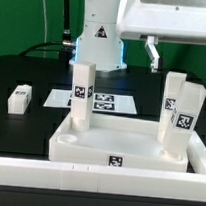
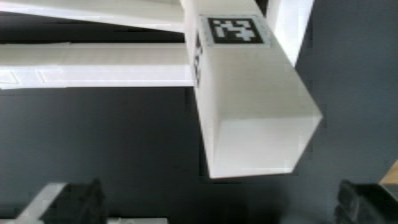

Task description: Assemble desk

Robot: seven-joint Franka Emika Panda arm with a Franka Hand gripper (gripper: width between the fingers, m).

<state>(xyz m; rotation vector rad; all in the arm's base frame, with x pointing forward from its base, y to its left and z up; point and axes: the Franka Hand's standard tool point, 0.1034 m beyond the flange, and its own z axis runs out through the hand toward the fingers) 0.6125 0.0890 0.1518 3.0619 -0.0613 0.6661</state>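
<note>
White legs are stood at three corners of the desk top (image 1: pixel 118 138), which lies along the worktop's near edge: one leg (image 1: pixel 83 91) on the exterior view's left, two others (image 1: pixel 172 96) on its right. The fourth leg (image 1: pixel 19 98) lies loose toward the worktop's edge on that view's left, and the near socket (image 1: pixel 72 141) is unfilled. The gripper (image 2: pixel 217 205) is spread wide above, grasping nothing. How firmly the legs are seated cannot be told.
</note>
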